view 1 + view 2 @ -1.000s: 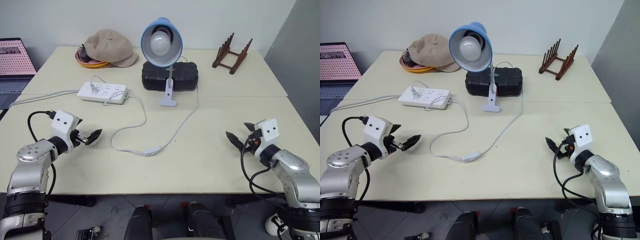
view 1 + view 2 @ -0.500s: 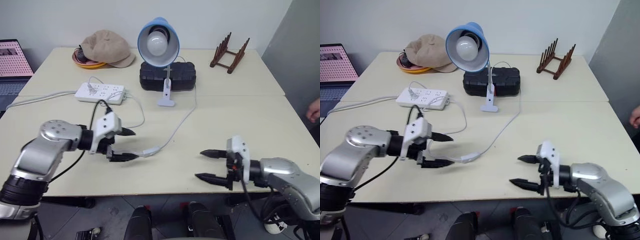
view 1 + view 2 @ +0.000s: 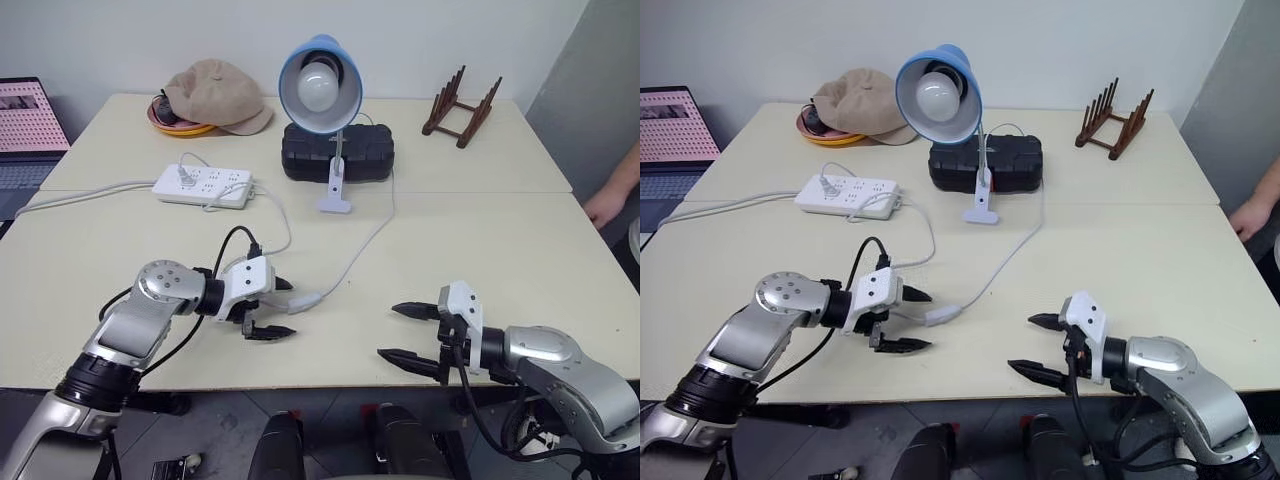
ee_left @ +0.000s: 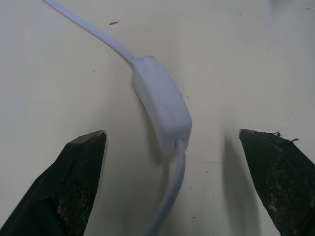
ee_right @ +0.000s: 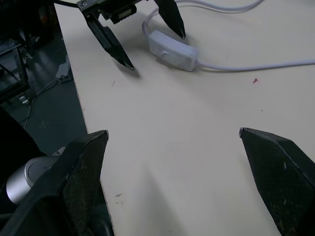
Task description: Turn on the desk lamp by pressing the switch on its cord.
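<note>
Nearest the front edge of the table, on the right, the right gripper hovers with its two black fingers spread wide, holding nothing, pointing left over a bare stretch of pale tabletop. To its left the left gripper points right, its fingers also parted and released, one tip on the far side and one on the near side of the switch; in the left wrist view the switch lies flat between the two fingers, touching neither. The cord runs from the switch's right end away toward the far middle, and from its other end loops left and back toward the white power strip, which lies left of centre with its thicker cable trailing off the left edge. Open table lies between the two grippers and across the whole right half. Farther back, the desk lamp stands on its white clip base in the middle, its blue shade facing forward, just in front of a black case. At the far left a tan cap rests on an orange dish; at the far right stands a dark wooden rack. A person's hand shows at the table's right edge, and a laptop screen sits off the far left corner.
</note>
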You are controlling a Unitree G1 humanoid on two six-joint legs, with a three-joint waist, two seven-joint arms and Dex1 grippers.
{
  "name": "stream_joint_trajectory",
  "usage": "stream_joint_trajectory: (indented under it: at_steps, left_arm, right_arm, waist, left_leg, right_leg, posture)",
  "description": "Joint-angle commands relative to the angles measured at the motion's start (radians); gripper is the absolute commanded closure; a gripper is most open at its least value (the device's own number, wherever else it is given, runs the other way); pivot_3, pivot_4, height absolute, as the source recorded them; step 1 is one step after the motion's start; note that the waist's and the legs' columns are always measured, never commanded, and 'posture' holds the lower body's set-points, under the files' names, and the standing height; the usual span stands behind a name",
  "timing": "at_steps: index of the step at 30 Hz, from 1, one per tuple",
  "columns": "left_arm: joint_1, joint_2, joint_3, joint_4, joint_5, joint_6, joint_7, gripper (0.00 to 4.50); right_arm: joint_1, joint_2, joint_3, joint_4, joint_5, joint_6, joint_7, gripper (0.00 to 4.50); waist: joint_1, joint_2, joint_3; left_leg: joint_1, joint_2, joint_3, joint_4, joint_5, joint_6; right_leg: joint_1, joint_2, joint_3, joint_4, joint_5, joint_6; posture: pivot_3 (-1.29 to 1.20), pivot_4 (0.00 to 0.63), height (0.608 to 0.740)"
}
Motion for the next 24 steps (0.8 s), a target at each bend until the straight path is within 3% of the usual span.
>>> stream_joint_trajectory:
  at_steps: [1,14,20,21,24]
  left_arm:
    - [-0.016,-0.016,0.006,0.007,0.001,-0.011,-0.003,1.05]
    - [-0.029,-0.035,0.006,0.054,0.026,-0.041,-0.007,4.03]
    - [-0.046,-0.078,0.025,0.063,-0.008,0.020,0.012,4.19]
    - [-0.049,-0.090,0.037,0.043,-0.044,0.092,0.014,4.19]
    - [-0.110,-0.159,0.161,-0.018,-0.332,0.559,0.055,4.19]
  right_arm:
    - [0.016,0.000,-0.018,-0.014,-0.002,-0.033,0.002,0.00]
    - [0.031,-0.002,-0.027,-0.006,0.001,-0.048,-0.001,0.00]
    - [0.034,0.009,-0.034,-0.009,0.016,-0.037,-0.016,0.00]
    - [0.035,0.016,-0.040,-0.011,0.029,-0.028,-0.023,0.00]
    - [0.032,0.080,-0.122,-0.002,0.192,0.089,-0.090,0.00]
  waist:
    - [0.000,0.000,0.000]
    - [0.000,0.000,0.000]
    - [0.000,0.000,0.000]
    - [0.000,0.000,0.000]
    - [0.000,0.000,0.000]
  left_leg:
    - [0.000,0.000,0.000,0.000,0.000,0.000]
    - [0.000,0.000,0.000,0.000,0.000,0.000]
    - [0.000,0.000,0.000,0.000,0.000,0.000]
    - [0.000,0.000,0.000,0.000,0.000,0.000]
    - [0.000,0.000,-0.001,0.000,0.000,0.000]
  right_leg:
    - [0.000,0.000,0.000,0.000,0.000,0.000]
    - [0.000,0.000,0.000,0.000,0.000,0.000]
    - [0.000,0.000,0.000,0.000,0.000,0.000]
    - [0.000,0.000,0.000,0.000,0.000,0.000]
    - [0.000,0.000,0.000,0.001,0.000,0.001]
  posture:
    - [0.00,0.150,0.740]
    - [0.00,0.150,0.740]
    - [0.00,0.150,0.740]
    - [0.00,0.150,0.740]
    - [0.00,0.150,0.740]
